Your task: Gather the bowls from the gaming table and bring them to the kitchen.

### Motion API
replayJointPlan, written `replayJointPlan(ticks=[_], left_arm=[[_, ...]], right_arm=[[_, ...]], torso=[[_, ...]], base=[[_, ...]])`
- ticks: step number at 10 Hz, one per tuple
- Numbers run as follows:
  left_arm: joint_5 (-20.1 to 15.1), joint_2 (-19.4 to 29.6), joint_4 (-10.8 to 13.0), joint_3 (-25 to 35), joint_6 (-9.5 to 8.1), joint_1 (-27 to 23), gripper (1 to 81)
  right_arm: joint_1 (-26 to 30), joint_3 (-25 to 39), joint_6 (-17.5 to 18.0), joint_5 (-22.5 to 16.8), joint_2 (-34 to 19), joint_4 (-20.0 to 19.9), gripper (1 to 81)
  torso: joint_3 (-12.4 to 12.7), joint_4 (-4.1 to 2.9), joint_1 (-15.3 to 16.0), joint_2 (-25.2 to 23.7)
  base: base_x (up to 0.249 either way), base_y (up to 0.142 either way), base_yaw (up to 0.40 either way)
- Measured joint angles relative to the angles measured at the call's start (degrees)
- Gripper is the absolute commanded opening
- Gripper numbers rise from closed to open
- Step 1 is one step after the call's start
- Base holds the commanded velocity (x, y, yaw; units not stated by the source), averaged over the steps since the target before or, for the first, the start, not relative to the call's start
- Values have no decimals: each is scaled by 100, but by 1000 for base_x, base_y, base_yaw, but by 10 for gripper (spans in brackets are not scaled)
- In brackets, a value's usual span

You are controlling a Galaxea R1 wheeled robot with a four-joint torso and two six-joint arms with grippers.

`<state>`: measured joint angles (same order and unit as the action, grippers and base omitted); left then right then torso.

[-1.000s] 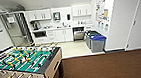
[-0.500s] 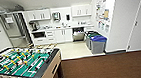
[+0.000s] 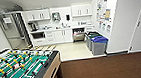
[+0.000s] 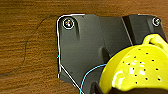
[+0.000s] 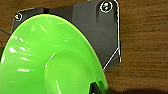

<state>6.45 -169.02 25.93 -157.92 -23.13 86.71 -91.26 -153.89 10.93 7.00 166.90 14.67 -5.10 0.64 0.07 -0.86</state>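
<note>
Now the kitchen (image 3: 60,30) sits straight ahead — upper middle of the frame. Yellow bowl (image 4: 140,70) rides by the left wrist, green bowl (image 5: 50,60) by the right — can't tell how either gripper's fingers stand.

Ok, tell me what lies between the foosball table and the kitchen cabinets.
In the head view, pale bare floor separates the foosball table from the kitchen cabinets; bins stand off to the side.

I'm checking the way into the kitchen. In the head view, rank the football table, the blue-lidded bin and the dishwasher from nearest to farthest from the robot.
1. Football table: nearest, low on the left.
2. Blue-lidded bin: midway, on the right by the white wall.
3. Dishwasher: farthest, under the back counter.
</note>
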Motion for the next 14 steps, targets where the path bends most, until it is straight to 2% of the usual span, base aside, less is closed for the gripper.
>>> replayJointPlan(ticks=[14], left_arm=[[11, -30, 0, 4, 0, 20, 10]], right_arm=[[11, -27, 2, -26, 29, 0, 10]], torso=[[0, 0, -5, 0]], base=[[179, 0, 0]])
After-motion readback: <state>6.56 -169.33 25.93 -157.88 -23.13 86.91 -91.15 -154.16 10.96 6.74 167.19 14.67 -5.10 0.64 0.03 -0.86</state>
